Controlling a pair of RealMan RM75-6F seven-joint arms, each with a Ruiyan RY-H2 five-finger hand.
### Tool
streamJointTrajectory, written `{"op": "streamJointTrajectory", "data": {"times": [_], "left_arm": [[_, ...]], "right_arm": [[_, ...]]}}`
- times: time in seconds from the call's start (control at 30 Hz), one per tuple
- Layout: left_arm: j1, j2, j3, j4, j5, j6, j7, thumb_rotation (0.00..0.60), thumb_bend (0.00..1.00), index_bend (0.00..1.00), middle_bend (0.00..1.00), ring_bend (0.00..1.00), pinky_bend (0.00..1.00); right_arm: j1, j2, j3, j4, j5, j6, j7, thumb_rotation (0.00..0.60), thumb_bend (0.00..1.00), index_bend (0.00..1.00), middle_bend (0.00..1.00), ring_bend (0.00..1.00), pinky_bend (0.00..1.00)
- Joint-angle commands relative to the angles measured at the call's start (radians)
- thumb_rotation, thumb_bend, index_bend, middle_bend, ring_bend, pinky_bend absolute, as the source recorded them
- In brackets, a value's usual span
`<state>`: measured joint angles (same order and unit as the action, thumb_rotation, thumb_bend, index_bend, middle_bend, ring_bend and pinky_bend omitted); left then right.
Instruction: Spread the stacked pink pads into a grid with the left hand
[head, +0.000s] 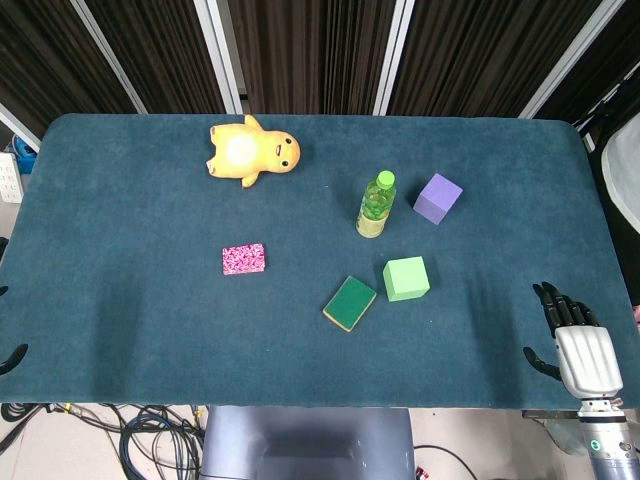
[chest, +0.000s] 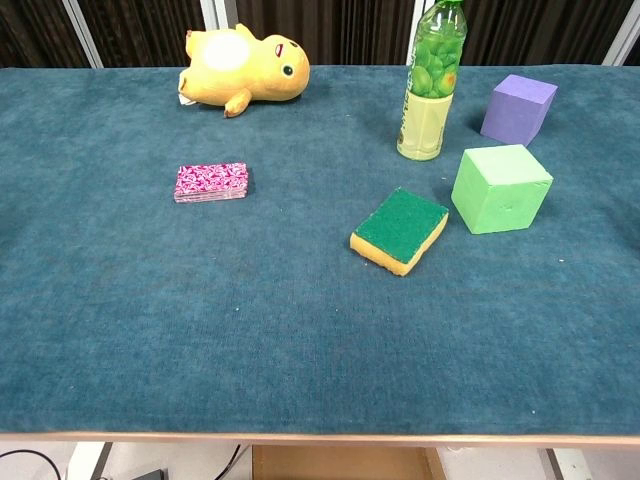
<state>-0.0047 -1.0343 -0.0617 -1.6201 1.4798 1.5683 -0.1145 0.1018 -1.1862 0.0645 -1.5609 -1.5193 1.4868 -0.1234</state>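
Observation:
The stacked pink pads (head: 243, 259) lie as one small patterned pile left of the table's middle, also seen in the chest view (chest: 211, 183). Nothing touches them. Of my left hand (head: 10, 357), only two dark fingertips show at the left edge of the head view, set apart with nothing between them, far left of and nearer than the pads. My right hand (head: 580, 345) hovers at the near right corner, palm down, fingers spread and holding nothing. The chest view shows neither hand.
A yellow plush toy (head: 252, 152) lies at the back left. A green bottle (head: 376, 204) and a purple cube (head: 437, 197) stand at the back right. Nearer are a light green cube (head: 406, 278) and a green sponge (head: 350, 303).

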Motion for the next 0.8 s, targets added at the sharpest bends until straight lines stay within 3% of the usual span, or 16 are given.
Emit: {"op": "streamJointTrajectory", "data": {"times": [0.03,0.8], "left_arm": [[-0.002,0.0,0.0,-0.001,-0.001,-0.004,0.001,0.6,0.2,0.23,0.09,0.0,0.0],[-0.01,-0.019,-0.006,0.001,0.011,0.003,-0.044,0.6,0.18,0.23,0.09,0.0,0.0]], "right_arm": [[0.0,0.001,0.0,0.0,0.0,0.0,-0.001,0.6,0.2,0.0,0.08,0.16,0.22],[-0.01,0.011,-0.005,-0.019,-0.003,0.009,0.007,0.6,0.2,0.0,0.08,0.16,0.22]]}}
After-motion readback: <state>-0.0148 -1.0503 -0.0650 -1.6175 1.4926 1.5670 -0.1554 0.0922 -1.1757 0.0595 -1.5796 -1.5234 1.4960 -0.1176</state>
